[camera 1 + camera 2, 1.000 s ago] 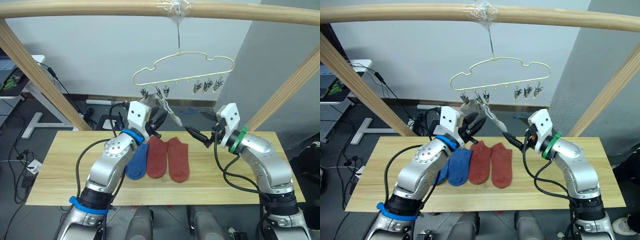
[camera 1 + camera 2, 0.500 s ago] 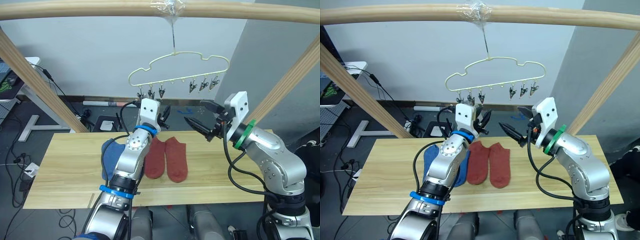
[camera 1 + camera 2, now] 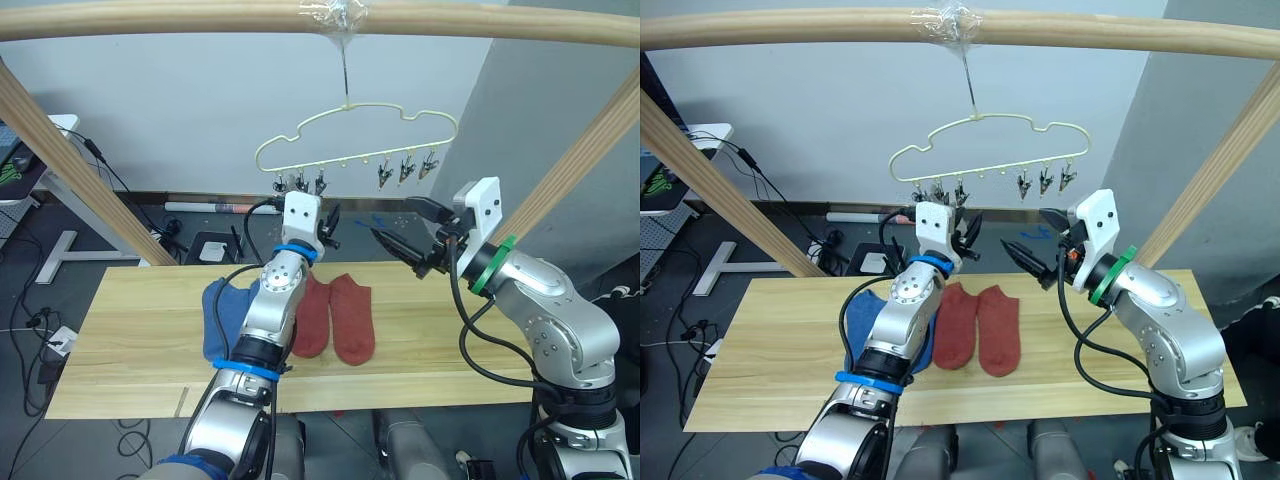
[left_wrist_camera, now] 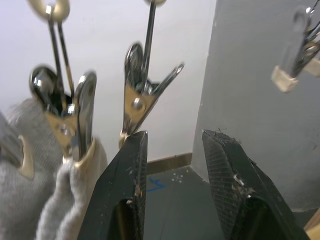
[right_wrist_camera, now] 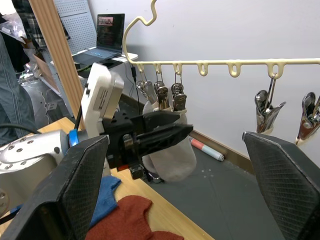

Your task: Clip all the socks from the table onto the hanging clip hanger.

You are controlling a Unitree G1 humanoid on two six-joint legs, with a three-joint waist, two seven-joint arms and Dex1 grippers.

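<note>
Fingers of both grippers spread, empty, beside pale yellow clip hanger (image 3: pixel 352 137), grey sock (image 5: pixel 170 150) clipped.

1. My right claw (image 5: pixel 172 187) is spread wide, nothing between the fingers (image 5: pixel 75 185).
2. Clip hanger (image 5: pixel 210 64) runs across ahead of me, above finger level, metal clips (image 5: pixel 160 95) dangling from its loops.
3. Left gripper (image 5: pixel 167 132) sits between my fingers, further out, tips close together just under three bunched clips.
4. Light grey sock (image 5: pixel 172 155) hangs from those clips, behind the left gripper.
5. Blue and rust-red socks (image 5: pixel 127 220) lie on the table (image 5: pixel 175 232) below.
</note>
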